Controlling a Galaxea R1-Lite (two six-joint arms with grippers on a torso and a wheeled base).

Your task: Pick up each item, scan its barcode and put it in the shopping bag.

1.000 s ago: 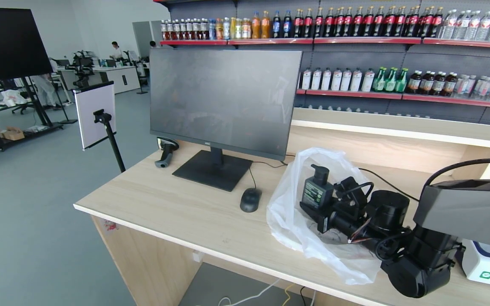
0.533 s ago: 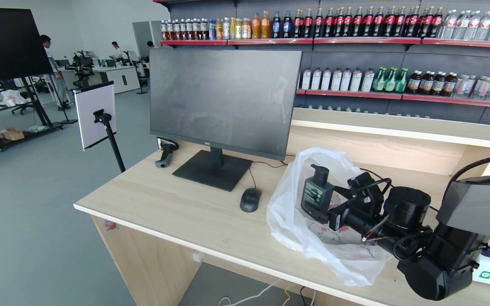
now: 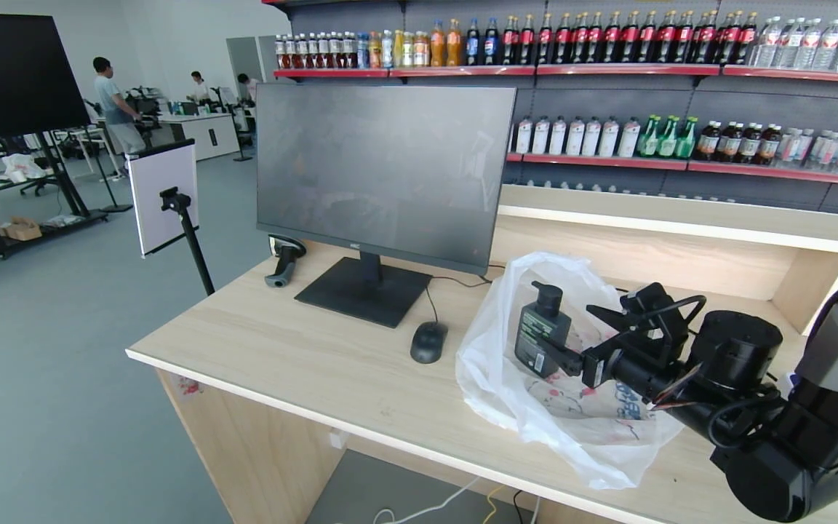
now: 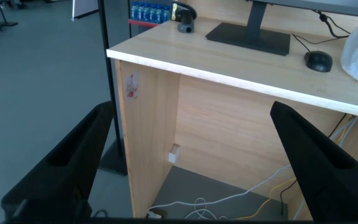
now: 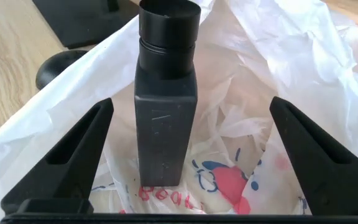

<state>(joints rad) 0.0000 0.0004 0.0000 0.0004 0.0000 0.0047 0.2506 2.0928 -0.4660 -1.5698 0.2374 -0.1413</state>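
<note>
With the right claw (image 3: 572, 331): opened wide, nothing gripped. Hangs at the mouth of the shopping bag (image 3: 506, 386), with one finger at each side of the dark bottle (image 3: 540, 327). Seen from the right wrist view, a free gap to the bottle on both sides, no touching.

About the dark bottle: stands upright inside the shopping bag, on the bag's bottom, black cap at the top, greenish label on the front.

About the shopping bag: thin white plastic with red and blue print, lies open on the worktop (image 3: 302, 356), near the front edge.

With the left claw (image 4: 191, 162): also spread wide and empty. Hangs low, off the worktop, before its wooden side panel, lower than the top board.

Elsewhere on the worktop: a monitor (image 3: 382, 167) on a flat foot, a black mouse (image 3: 428, 342) between that foot and the bag, and a handheld scanner (image 3: 282, 263) just beside the foot at the far corner. Behind the worktop, shelves (image 3: 608, 69) with rows of drinks.
</note>
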